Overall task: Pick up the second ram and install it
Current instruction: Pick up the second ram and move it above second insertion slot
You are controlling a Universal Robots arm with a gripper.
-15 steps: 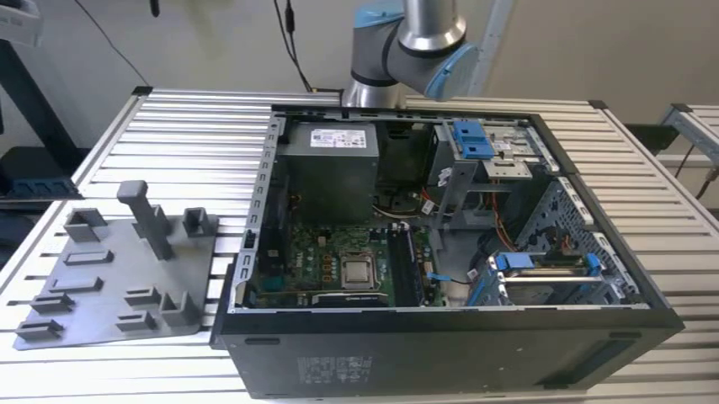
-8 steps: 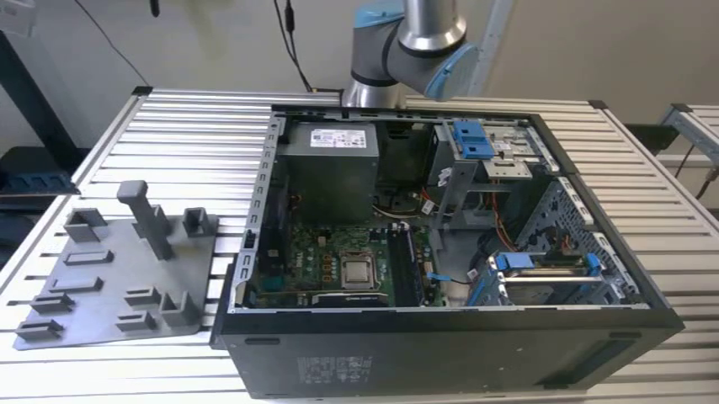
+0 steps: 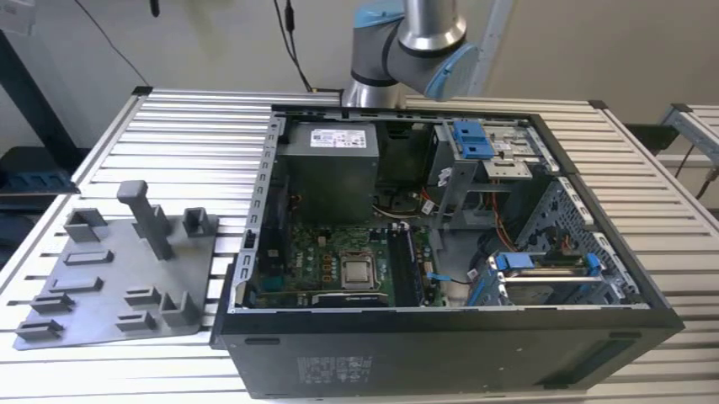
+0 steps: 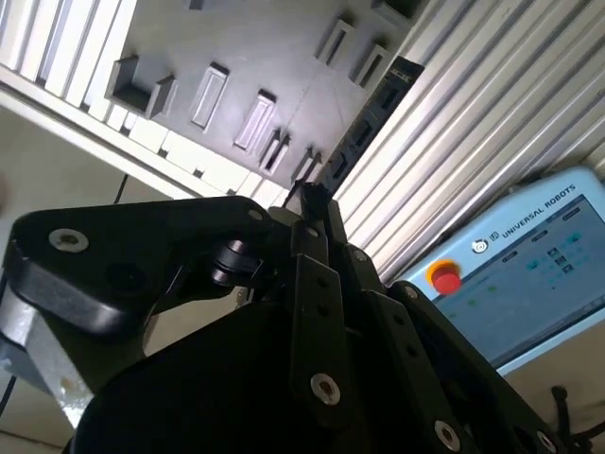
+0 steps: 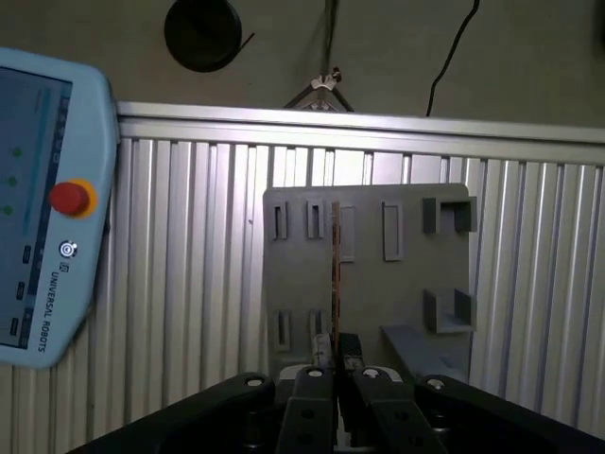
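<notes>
Exterior view first: at its left the grey fixture [image 3: 113, 286] lies flat on the slatted surface [image 3: 191, 135], and I see no stick in its pockets. Toward the middle the case [image 3: 450, 328] lies on its side with the open face up, which I take to be so the motherboard [image 3: 326, 269] can be reached from above. The memory slots [image 3: 407, 271] run along that board's edge on the exterior view's right. I cannot tell whether one is filled. My arm [image 3: 410, 38] rises behind the case.

In the first wrist view the pendant [image 5: 47, 189] lies on the slats, well apart from the fixture [image 5: 364, 293]. My claw [image 5: 335, 352] is narrow and clamped on the ram [image 5: 334, 274]. The stick shows edge-on, so my pads press its two flat faces. I judge that grip suits so thin a board, since it cannot twist. In the second wrist view the claw [image 4: 310, 197] holds the ram [image 4: 364, 128] by one end, and the rest juts straight out, clear of everything, high over the fixture.
</notes>
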